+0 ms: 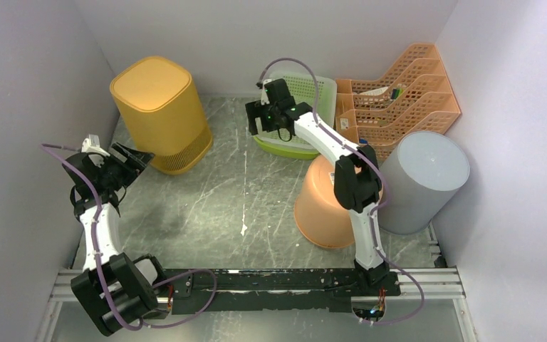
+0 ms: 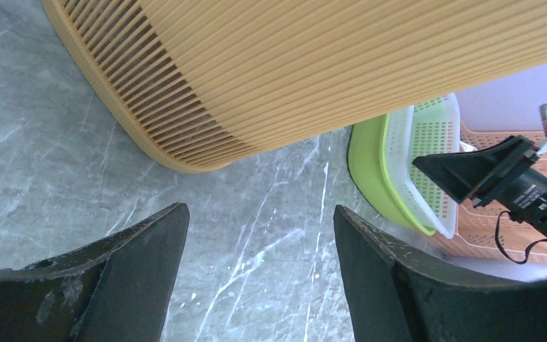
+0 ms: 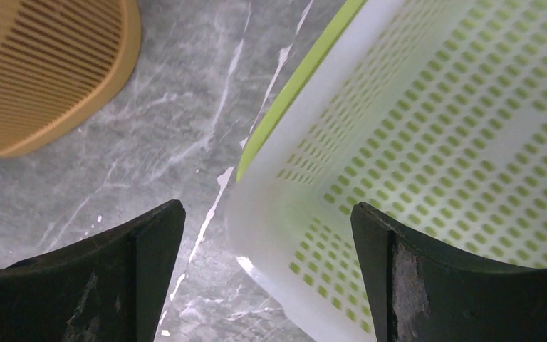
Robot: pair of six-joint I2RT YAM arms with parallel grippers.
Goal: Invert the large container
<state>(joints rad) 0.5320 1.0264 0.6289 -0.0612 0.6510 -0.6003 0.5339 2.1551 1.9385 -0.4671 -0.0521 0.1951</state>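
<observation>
A tall yellow slatted container [image 1: 160,114] stands at the back left, its closed end up; it fills the top of the left wrist view [image 2: 327,64] and shows in the right wrist view [image 3: 43,71]. My left gripper [image 1: 132,158] is open and empty, near the container's lower left side, with bare table between its fingers [image 2: 260,214]. My right gripper [image 1: 260,117] is open and empty, hovering over the left rim of a white-and-green perforated basket [image 3: 434,142]; the rim lies between its fingers [image 3: 267,210].
The basket [image 1: 306,92] sits at the back centre. An orange bucket [image 1: 320,206] lies bottom up under the right arm. A grey cylinder [image 1: 424,182] stands at the right. An orange file rack [image 1: 399,92] stands at the back right. Walls enclose three sides.
</observation>
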